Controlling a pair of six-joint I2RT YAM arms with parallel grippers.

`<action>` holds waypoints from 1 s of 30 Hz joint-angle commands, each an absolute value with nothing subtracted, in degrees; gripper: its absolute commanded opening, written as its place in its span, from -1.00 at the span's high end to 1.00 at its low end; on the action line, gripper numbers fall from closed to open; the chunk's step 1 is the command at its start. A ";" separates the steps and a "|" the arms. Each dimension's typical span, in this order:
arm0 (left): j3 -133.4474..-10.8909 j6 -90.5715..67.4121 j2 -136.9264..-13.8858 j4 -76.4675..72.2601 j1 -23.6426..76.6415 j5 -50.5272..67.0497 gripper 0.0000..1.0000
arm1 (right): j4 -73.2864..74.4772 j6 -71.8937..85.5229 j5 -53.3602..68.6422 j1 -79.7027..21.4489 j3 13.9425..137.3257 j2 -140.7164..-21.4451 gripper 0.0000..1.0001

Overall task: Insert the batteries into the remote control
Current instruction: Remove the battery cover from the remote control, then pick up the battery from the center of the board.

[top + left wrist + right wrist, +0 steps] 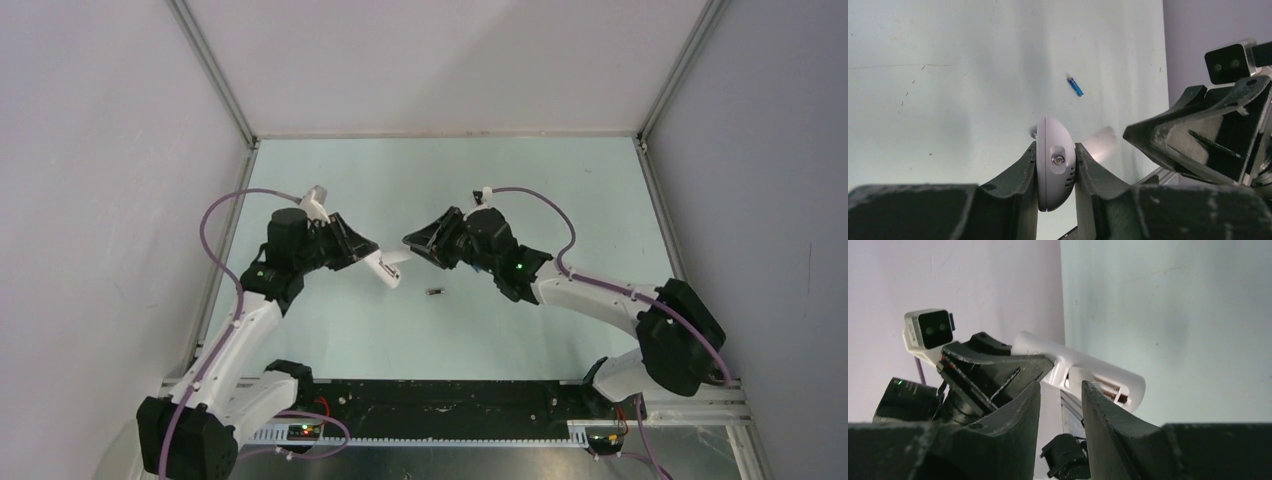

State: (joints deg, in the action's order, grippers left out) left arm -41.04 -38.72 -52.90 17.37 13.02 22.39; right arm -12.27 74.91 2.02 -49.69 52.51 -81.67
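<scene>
- The left gripper (pixel 1056 150) clamps the remote control (pixel 388 268) above mid-worktop (pixel 500 170), its long axis slanting towards the near edge.
- The right gripper's jaws stand apart, holding nothing, just beside the remote control's tip.
- 2 cells lie loose: the dark battery (pixel 435 292) towards the near edge, nearer the right arm, and the blue battery (pixel 1075 86) under the right gripper.
- The worktop is flat and the walls are well apart.

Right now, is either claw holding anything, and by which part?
The left gripper pinches the remote control by one end, the other end sticking out free. The right gripper is open and holds nothing.
</scene>
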 commanded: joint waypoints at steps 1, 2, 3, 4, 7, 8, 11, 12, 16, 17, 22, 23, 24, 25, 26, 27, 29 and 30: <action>-42.08 -35.77 -54.26 15.80 13.55 21.74 1.00 | -17.28 73.39 2.66 -47.91 54.75 -84.99 0.20; -41.83 -35.42 -54.67 15.75 13.54 21.37 1.00 | -17.69 73.04 2.91 -47.64 54.76 -85.96 0.19; -41.17 -35.24 -54.85 15.79 13.54 21.05 1.00 | -18.29 72.95 3.04 -47.22 54.76 -86.53 0.20; -40.85 -34.96 -55.28 15.81 13.58 20.49 1.00 | -18.50 72.66 3.15 -47.03 54.76 -87.55 0.20; -39.62 -34.80 -56.37 15.82 13.58 19.98 1.00 | -19.23 71.89 2.95 -46.52 54.76 -89.59 0.20; -39.54 -34.91 -57.05 15.80 13.60 19.83 1.00 | -19.33 71.52 2.76 -46.46 54.76 -90.73 0.20; -39.06 -35.18 -57.76 15.81 13.63 18.81 1.00 | -19.47 70.68 2.76 -46.33 54.76 -92.53 0.21; -38.95 -35.18 -57.79 15.77 13.63 18.46 1.00 | -19.40 69.92 2.70 -46.32 54.76 -93.12 0.21; -38.38 -34.21 -56.95 15.78 13.67 17.94 1.00 | -16.78 66.22 2.10 -46.04 54.76 -92.29 0.21; -38.23 -33.56 -56.54 15.75 13.63 19.08 1.00 | -15.47 64.13 2.81 -45.96 54.76 -91.85 0.20; -38.13 -27.03 -54.59 15.75 13.62 27.39 1.00 | -5.74 53.51 7.10 -44.91 54.75 -86.36 0.12; -38.14 -24.33 -53.99 15.78 13.69 32.09 1.00 | -4.37 49.79 8.24 -44.82 54.75 -84.74 0.11; -38.19 -23.07 -53.67 15.76 13.64 34.28 1.00 | -1.64 47.96 8.82 -44.71 54.71 -83.85 0.12; -38.21 -21.28 -52.97 15.74 13.68 39.27 1.00 | -0.03 44.75 10.16 -44.73 54.74 -82.03 0.13; -38.53 -20.40 -52.63 15.74 13.77 45.30 1.00 | 2.56 43.38 10.92 -44.76 54.75 -81.05 0.13; -38.82 -18.90 -52.27 15.65 13.87 48.32 1.00 | 3.65 40.86 12.14 -44.79 54.75 -79.30 0.13; -39.55 -17.42 -51.42 15.67 14.43 54.16 1.00 | 6.72 38.10 12.66 -45.20 54.76 -76.68 0.12; -39.68 -16.89 -51.11 15.72 14.99 56.12 1.00 | 8.54 37.29 12.57 -45.38 54.71 -75.96 0.11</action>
State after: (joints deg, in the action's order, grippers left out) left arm -38.17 -23.59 -53.41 17.69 13.58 39.70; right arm 0.23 47.62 9.50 -44.80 52.75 -81.28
